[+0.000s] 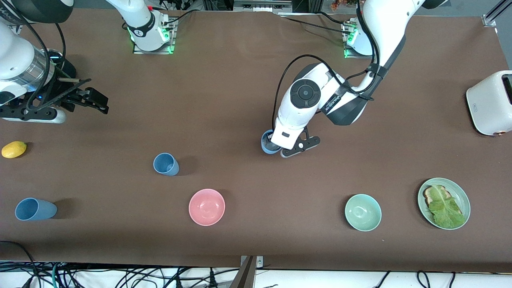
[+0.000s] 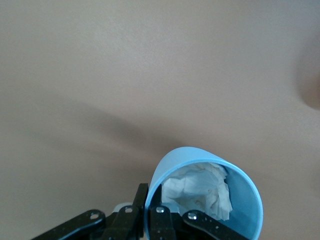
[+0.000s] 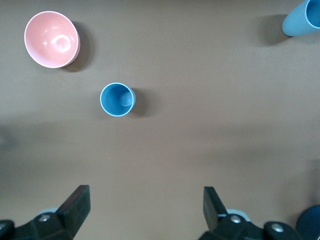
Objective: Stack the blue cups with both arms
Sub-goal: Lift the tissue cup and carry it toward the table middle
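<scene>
At the right arm's end of the table sit a lemon and, nearer the camera, a blue cup. The right gripper waits above the table there with its jaws spread wide and nothing between them. A second cup stands upright beside a pink bowl, which lies nearer the camera. At mid-table the left gripper is clamped tight on the rim of a third cup, one finger inside and one outside; this cup has crumpled white paper in it. Toward the left arm's end come a green bowl, a plate with toast and lettuce, and a white toaster.
</scene>
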